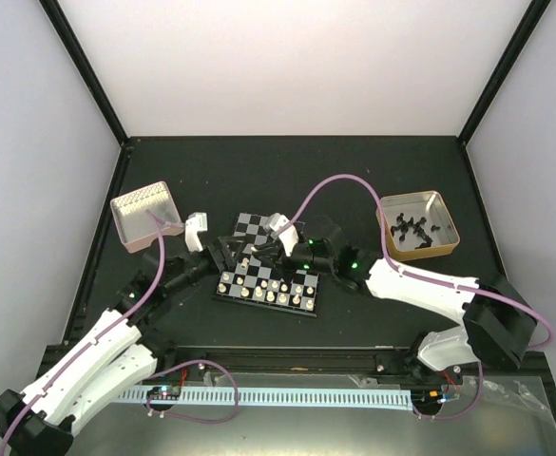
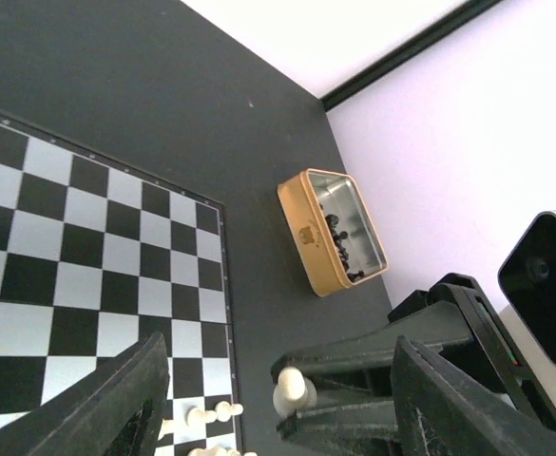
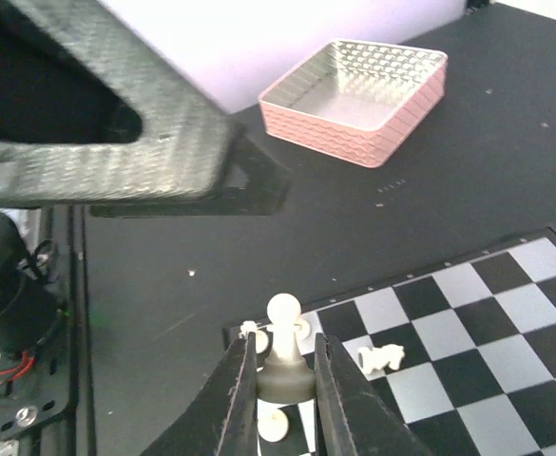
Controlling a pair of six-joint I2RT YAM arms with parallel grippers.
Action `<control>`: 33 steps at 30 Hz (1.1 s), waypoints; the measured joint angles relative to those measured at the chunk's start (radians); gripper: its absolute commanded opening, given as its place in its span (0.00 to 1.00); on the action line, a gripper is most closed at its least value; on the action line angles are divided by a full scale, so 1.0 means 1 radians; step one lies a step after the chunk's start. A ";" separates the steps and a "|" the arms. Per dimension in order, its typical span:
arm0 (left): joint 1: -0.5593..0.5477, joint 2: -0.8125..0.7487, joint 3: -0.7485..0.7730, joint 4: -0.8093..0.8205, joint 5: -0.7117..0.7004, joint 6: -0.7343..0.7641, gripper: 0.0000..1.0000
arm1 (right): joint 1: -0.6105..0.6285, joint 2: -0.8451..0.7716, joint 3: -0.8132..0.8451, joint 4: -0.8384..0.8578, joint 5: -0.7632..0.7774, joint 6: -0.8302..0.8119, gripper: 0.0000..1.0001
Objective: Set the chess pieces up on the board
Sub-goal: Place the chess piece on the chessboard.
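Observation:
The board (image 1: 270, 271) lies mid-table, with several cream chess pieces (image 1: 276, 291) on its near rows. My right gripper (image 3: 285, 369) is shut on the base of an upright cream pawn (image 3: 284, 332), held over the board's corner (image 3: 258, 334). A cream knight (image 3: 380, 357) lies on its side on a square just to the right. My left gripper (image 2: 279, 353) hangs open beside the board's edge (image 2: 222, 285). The right gripper's fingers (image 2: 373, 353) and the pawn (image 2: 291, 389) sit between its wide jaws. More cream pieces (image 2: 201, 413) stand on the board nearby.
An empty pink tin (image 1: 144, 215) stands at the back left, seen also in the right wrist view (image 3: 358, 100). A tan tin (image 1: 418, 224) holding black pieces sits at the right, and shows in the left wrist view (image 2: 333, 231). Both arms crowd near the board's left edge.

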 measured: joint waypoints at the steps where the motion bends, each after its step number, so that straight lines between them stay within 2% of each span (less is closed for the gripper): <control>1: 0.000 0.005 0.001 0.008 0.012 -0.006 0.59 | 0.000 -0.013 -0.018 0.020 -0.019 -0.006 0.03; 8: 0.000 0.033 0.009 0.043 0.107 -0.039 0.47 | 0.000 -0.040 -0.047 0.109 -0.090 -0.024 0.04; 19: 0.010 0.113 0.018 0.085 0.238 -0.053 0.02 | -0.002 -0.040 -0.061 0.142 -0.097 -0.023 0.06; 21: 0.013 0.124 0.020 0.084 0.243 -0.047 0.02 | -0.004 -0.040 -0.061 0.134 -0.093 -0.021 0.12; 23: 0.013 0.129 0.021 0.084 0.246 -0.038 0.02 | -0.005 -0.040 -0.061 0.128 -0.088 -0.016 0.23; 24: 0.013 0.129 0.021 0.082 0.246 -0.035 0.01 | -0.004 -0.040 -0.061 0.126 -0.086 -0.010 0.31; 27: 0.012 0.128 0.024 0.073 0.248 -0.012 0.02 | -0.004 -0.039 -0.059 0.112 -0.068 0.010 0.45; 30: 0.010 0.121 0.037 0.042 0.236 0.029 0.02 | -0.003 -0.039 -0.058 0.097 -0.040 0.036 0.52; 33: 0.007 0.097 0.048 -0.001 0.188 0.084 0.01 | -0.003 -0.041 -0.058 0.089 -0.017 0.068 0.56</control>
